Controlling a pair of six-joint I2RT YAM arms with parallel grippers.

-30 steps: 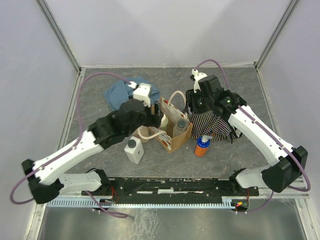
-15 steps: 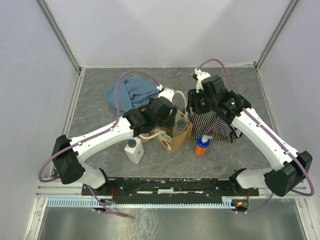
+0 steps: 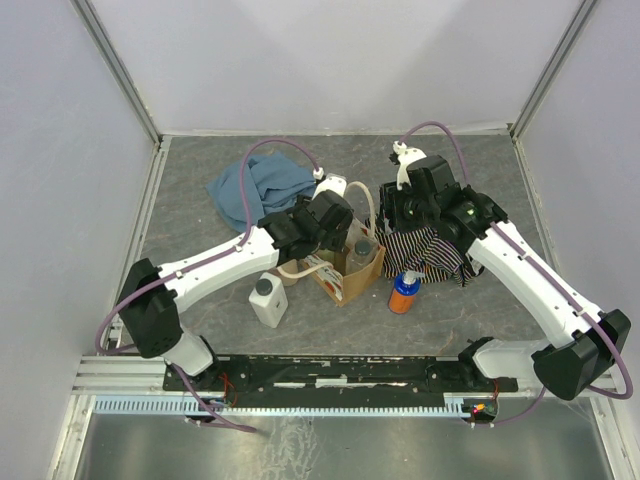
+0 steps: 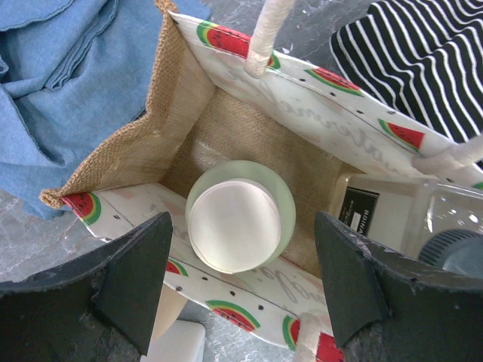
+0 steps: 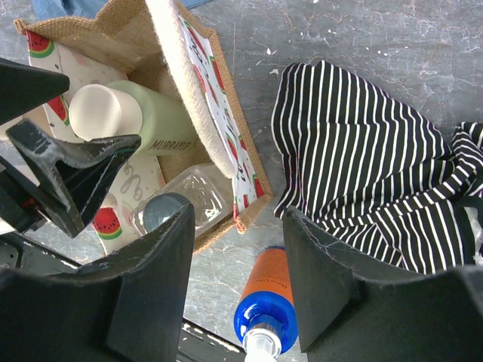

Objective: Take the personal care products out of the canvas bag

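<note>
Inside the canvas bag (image 4: pixel 189 121) sit a pale green bottle with a cream cap (image 4: pixel 234 222) and, beside it, a clear squarish bottle with a grey cap (image 4: pixel 400 215); the left tool (image 4: pixel 243 226) hangs released directly above the green one; the right tool (image 5: pixel 238 226), also released, hovers just outside the bag, over the blue-and-orange bottle (image 5: pixel 266 298) on the surface (image 5: pixel 362 30); the green bottle looks light, rigid and smooth, so likely slippery; grip its round body under the cap; the soft bag may lift along.

Dark capitals run along the pale green bottle (image 5: pixel 162 121), seemingly beginning "MURR"; the rest is unclear. Faint grey script on the canvas bag (image 4: pixel 302 83) lining and white print on the clear bottle (image 4: pixel 392 211) black label are unreadable.
</note>
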